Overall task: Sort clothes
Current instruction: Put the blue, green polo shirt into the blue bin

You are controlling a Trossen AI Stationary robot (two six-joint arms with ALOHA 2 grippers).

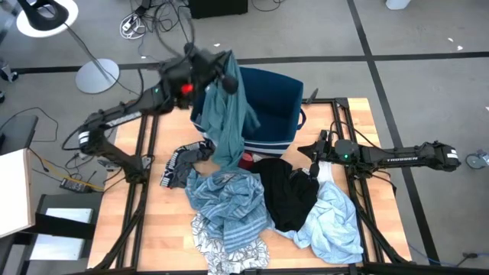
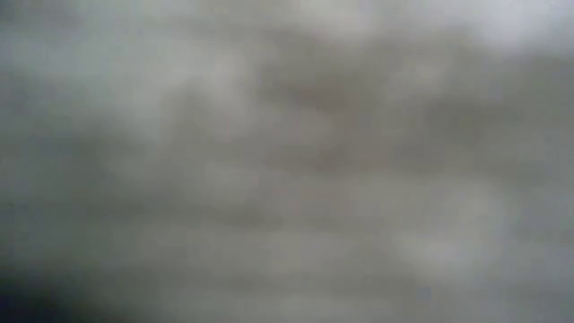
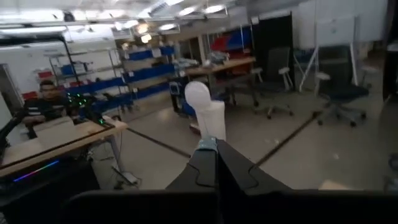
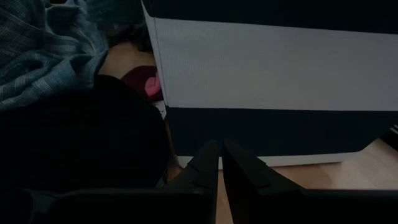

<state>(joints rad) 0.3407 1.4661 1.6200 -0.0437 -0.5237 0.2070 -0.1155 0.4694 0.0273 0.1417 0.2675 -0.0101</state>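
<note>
Near the table's middle, the left gripper [image 1: 229, 79] is raised over the dark blue bin [image 1: 275, 95], fingers pinched on a teal garment [image 1: 229, 122] hanging down to the heap of clothes [image 1: 252, 206]. Farther right, the right gripper [image 1: 315, 160] rests closed and empty beside the black garment [image 1: 286, 191].
</note>
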